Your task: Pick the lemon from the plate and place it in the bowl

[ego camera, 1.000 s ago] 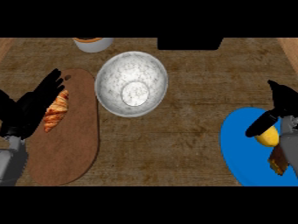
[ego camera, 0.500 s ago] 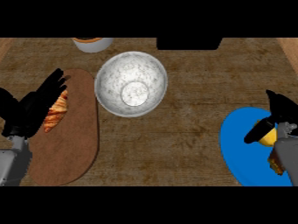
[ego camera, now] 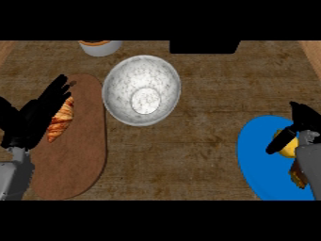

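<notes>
Two black hands show. At the counter's right edge, the right hand (ego camera: 303, 126) holds its fingers open over the lemon (ego camera: 288, 146) on the blue plate (ego camera: 260, 160). The left hand (ego camera: 25, 117) rests with spread fingers. The bowl (ego camera: 141, 89) sits mid-counter.

Two boxy grey forearms are seen. Each is ended by a matte black hand: the left hand (ego camera: 25, 120) and the right hand (ego camera: 307, 123).
</notes>
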Robot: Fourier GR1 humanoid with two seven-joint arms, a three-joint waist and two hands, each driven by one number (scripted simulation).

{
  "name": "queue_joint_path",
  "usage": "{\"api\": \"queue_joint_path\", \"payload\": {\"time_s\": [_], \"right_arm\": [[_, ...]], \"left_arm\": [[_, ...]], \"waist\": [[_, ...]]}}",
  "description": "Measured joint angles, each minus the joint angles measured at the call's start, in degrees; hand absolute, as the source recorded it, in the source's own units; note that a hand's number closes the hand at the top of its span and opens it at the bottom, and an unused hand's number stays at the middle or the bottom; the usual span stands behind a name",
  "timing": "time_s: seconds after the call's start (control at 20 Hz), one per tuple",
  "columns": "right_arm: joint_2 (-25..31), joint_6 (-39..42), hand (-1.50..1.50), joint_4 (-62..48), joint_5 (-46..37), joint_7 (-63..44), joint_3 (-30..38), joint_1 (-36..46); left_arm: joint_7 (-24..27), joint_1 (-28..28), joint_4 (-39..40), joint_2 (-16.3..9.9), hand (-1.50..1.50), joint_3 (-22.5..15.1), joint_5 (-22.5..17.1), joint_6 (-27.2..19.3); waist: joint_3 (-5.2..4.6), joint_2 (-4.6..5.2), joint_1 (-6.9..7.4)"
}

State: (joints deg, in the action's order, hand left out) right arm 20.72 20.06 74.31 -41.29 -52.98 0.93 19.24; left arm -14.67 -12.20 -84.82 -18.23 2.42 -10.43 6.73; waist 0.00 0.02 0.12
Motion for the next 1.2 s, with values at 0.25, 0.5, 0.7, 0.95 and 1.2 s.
{"api": "queue_joint_path", "payload": {"time_s": [0.25,0.5,0.7,0.95,1.2], "right_arm": [[-0.15,-1.25,-1.5,-4.23,-1.26,2.58,1.81,0.22],[-0.74,-3.33,-1.5,-8.05,-2.58,4.88,2.82,0.39],[-1.07,-5.35,1.5,-10.73,-4.02,8.13,2.71,0.63],[-0.79,-8.72,1.5,-12.4,-6.24,11.55,2.71,1.22],[-0.17,-10.12,1.5,-12.75,-7.54,15.18,2.75,0.46]], "left_arm": [[-0.56,0.53,-0.82,0.6,0.0,1.05,0.47,1.45],[-1.13,0.47,-1.26,0.81,0.0,2.34,0.94,2.79],[-1.2,0.3,-1.03,1.5,0.0,3.18,1.44,3.19],[-2.41,0.53,-2.36,2.4,0.0,3.47,2.07,3.17],[-3.41,-0.57,-2.09,2.74,0.0,4.15,2.43,3.68]], "waist": [[0.0,0.0,0.02],[0.02,0.01,0.0],[-0.13,-0.11,0.07],[-0.25,-0.2,0.04],[-0.21,-0.18,-0.01]]}}
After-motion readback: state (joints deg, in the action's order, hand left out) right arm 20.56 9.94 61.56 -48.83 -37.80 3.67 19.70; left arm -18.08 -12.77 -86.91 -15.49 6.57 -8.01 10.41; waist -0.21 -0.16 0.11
